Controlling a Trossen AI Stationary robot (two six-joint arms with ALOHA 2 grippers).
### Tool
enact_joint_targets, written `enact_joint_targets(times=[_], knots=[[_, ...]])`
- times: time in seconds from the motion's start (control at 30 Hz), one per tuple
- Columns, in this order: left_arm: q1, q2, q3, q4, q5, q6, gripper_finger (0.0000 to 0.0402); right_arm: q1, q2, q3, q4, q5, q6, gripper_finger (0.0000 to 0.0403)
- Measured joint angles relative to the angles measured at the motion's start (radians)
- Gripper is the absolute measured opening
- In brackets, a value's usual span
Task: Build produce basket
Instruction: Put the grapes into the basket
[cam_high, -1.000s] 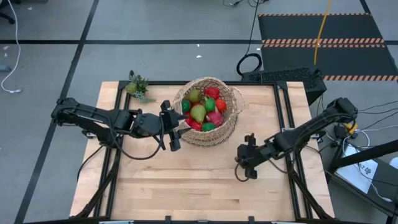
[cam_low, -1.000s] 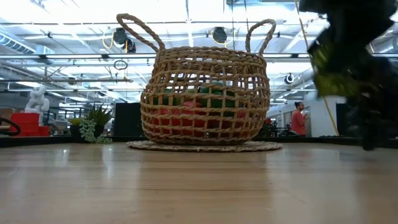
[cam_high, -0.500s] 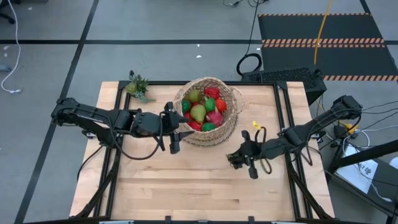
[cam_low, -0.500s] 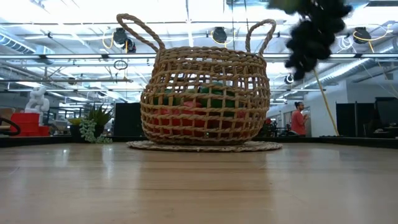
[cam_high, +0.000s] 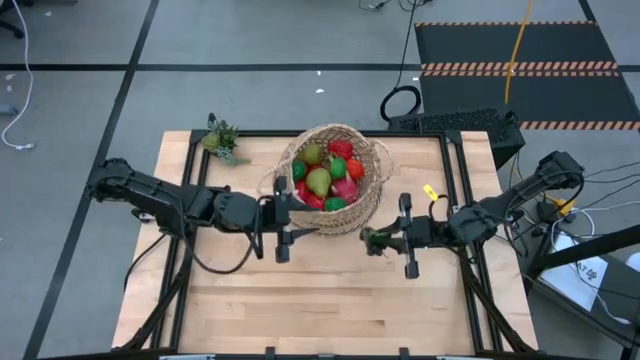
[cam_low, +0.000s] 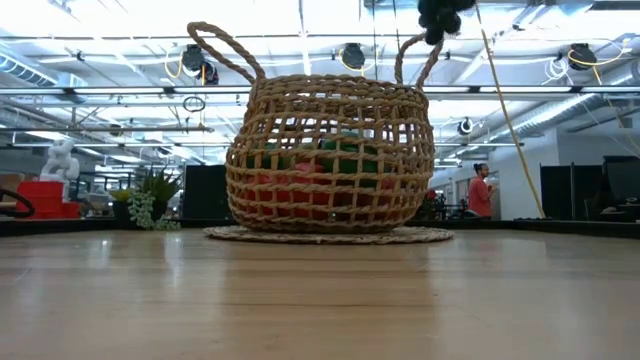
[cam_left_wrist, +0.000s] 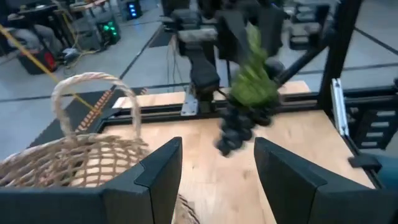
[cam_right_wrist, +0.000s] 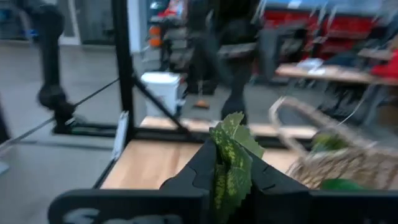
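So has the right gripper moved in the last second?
Yes. The right gripper, shut on the grapes, has swung away from the table's near edge toward the basket, which stayed put.

Grapes cut off by low view's top edge (holder unseen), basket's produce half-hidden by weave

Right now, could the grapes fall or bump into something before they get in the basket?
Maybe. The right gripper holds the grapes only by their green leaf, so the dangling bunch might slip free or swing. The basket is already heaped with fruit, so the grapes could roll back out. The left gripper sits close beside the basket, where the arms could bump.
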Motion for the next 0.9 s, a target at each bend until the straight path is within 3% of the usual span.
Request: enact_joint_targets(times=[0.2,0.37,0.63,0.9], knots=[[-0.034,0.066,0.000,0.100,0.009,0.091,0.0204,0.031,0.009,0.002,0.099,0.173,-0.094,0.0020],[-0.042,0.127,0.000,0.220,0.010,0.149,0.0237,0.049,0.030,0.002,0.141,0.264,-0.114,0.0020],[-0.035,0.216,0.001,0.366,0.010,0.182,0.0300,0.051,0.059,0.002,0.172,0.318,-0.126,0.0020],[0.008,0.288,0.001,0.488,0.010,0.120,0.0274,0.051,0.088,0.002,0.231,0.313,-0.186,0.0020]])
